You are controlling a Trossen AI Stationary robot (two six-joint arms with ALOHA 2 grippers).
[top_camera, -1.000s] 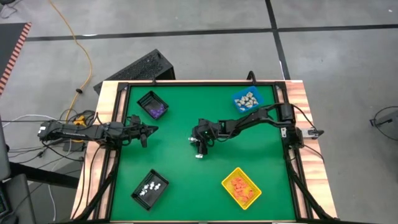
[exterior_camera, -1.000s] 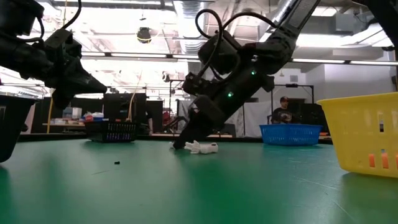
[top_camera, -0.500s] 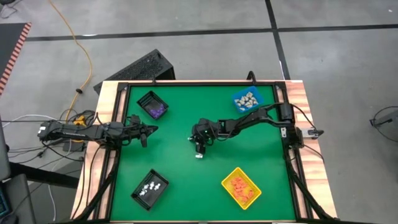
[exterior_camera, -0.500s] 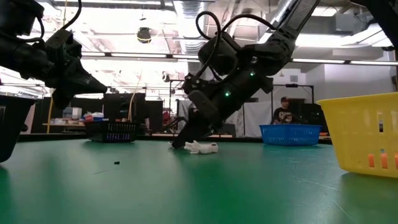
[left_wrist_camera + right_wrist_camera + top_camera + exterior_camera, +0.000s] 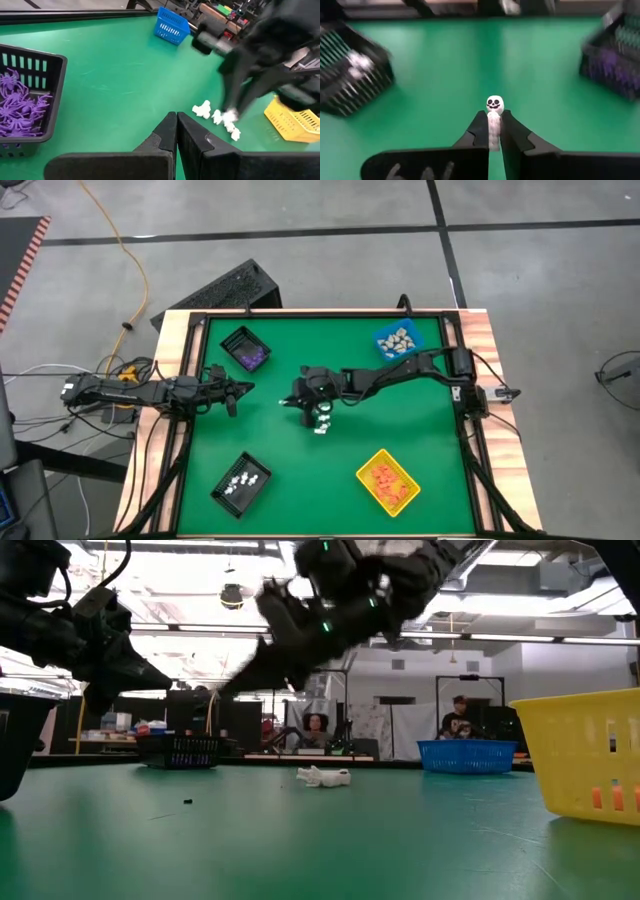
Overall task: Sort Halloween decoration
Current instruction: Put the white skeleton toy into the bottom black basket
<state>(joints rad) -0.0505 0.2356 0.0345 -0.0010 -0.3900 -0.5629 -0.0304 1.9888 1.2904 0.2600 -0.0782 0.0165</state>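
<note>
My right gripper point(image 5: 494, 131) hangs above the green table point(image 5: 280, 450) near its middle, shut on a small white skeleton figure point(image 5: 494, 117) with a skull head. In the high view this gripper point(image 5: 293, 401) stands just left of a few white pieces point(image 5: 321, 423) lying flat on the table, which also show in the low view as white pieces point(image 5: 325, 777). My left gripper point(image 5: 245, 388) waits shut at the table's left side, near level, with nothing between its fingers point(image 5: 170, 131). My right gripper pinches the skeleton figure's body point(image 5: 493, 131) between its two fingers. The figure lies along the fingers, its skull head point(image 5: 494, 103) sticking out past the fingertips. It is lifted clear of the table.
Four bins stand near the corners: a black one with purple spiders point(image 5: 245, 349) far left, a blue one with beige pieces point(image 5: 398, 340) far right, a black one with white pieces point(image 5: 241, 483) near left, a yellow one with orange pieces point(image 5: 388, 481) near right.
My right gripper has risen from the white pieces on the table and swung toward the table's left edge, tipping closer to level, with one white figure in it. The other white pieces have stayed where they lay.
</note>
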